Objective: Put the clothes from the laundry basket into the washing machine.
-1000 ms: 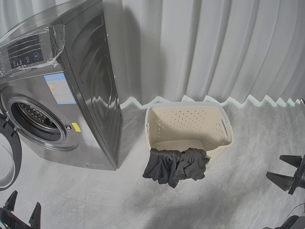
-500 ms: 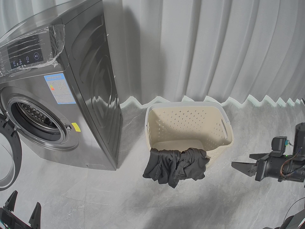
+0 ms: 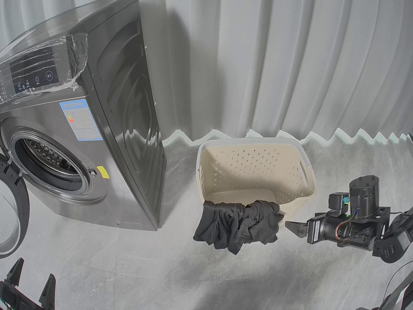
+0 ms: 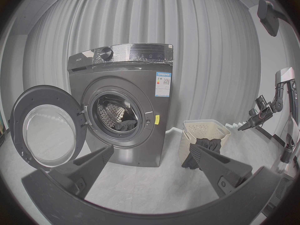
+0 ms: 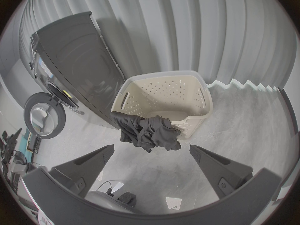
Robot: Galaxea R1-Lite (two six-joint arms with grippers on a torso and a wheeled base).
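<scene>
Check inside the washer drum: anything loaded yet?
A dark garment lies at the bottom of the drum, door swung open. The drum's lower front is hidden behind the opening's rim, so more may lie there.

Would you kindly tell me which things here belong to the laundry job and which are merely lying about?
Job: dark garment draped over the laundry basket rim; washing machine, door open; right gripper, open, beside the garment.
Lying about: curtain; pale scrap on the floor.
</scene>
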